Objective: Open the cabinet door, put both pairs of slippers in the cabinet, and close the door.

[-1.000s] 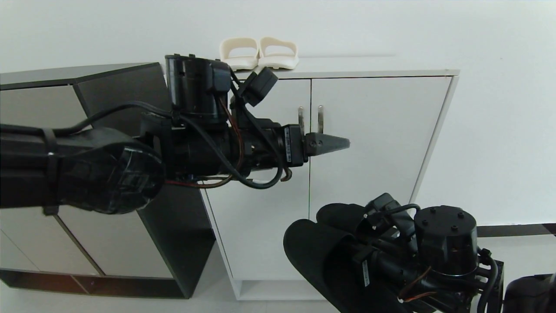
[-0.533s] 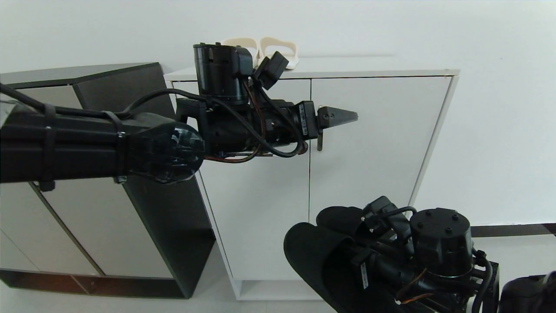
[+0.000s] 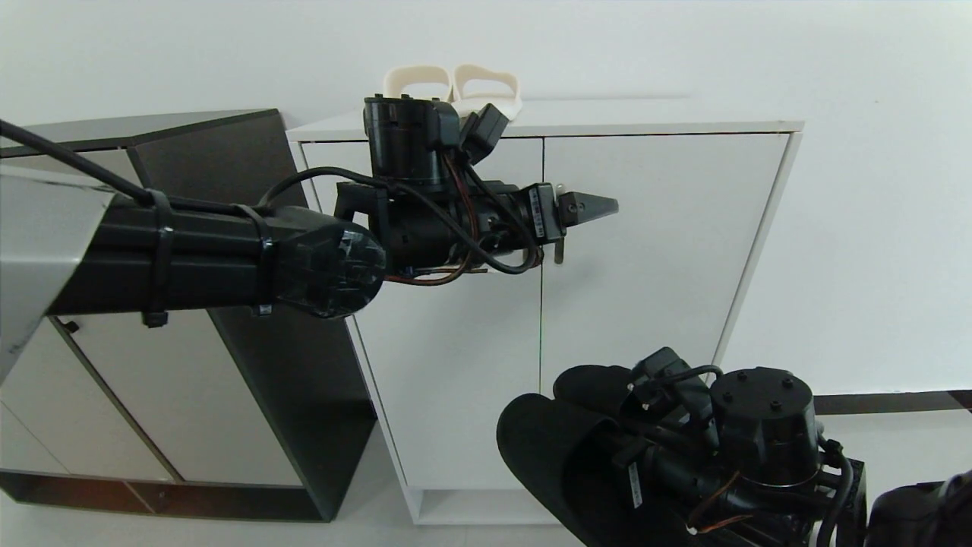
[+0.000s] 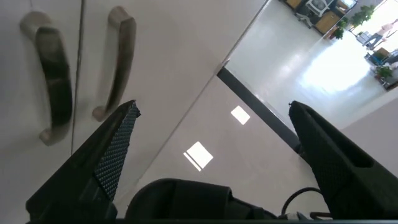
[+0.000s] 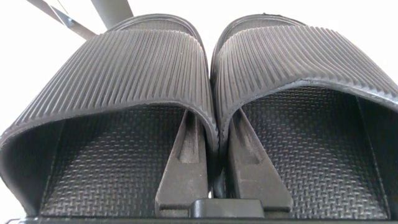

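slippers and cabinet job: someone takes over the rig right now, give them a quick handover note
Left gripper: open, close to the door handles, not gripping either.
Right gripper: shut on the black slippers, held low in front of the cabinet.
White slippers: on the cabinet top.
Done: black pair picked up.
Left: both doors are shut, so open one, put both pairs inside, close it.
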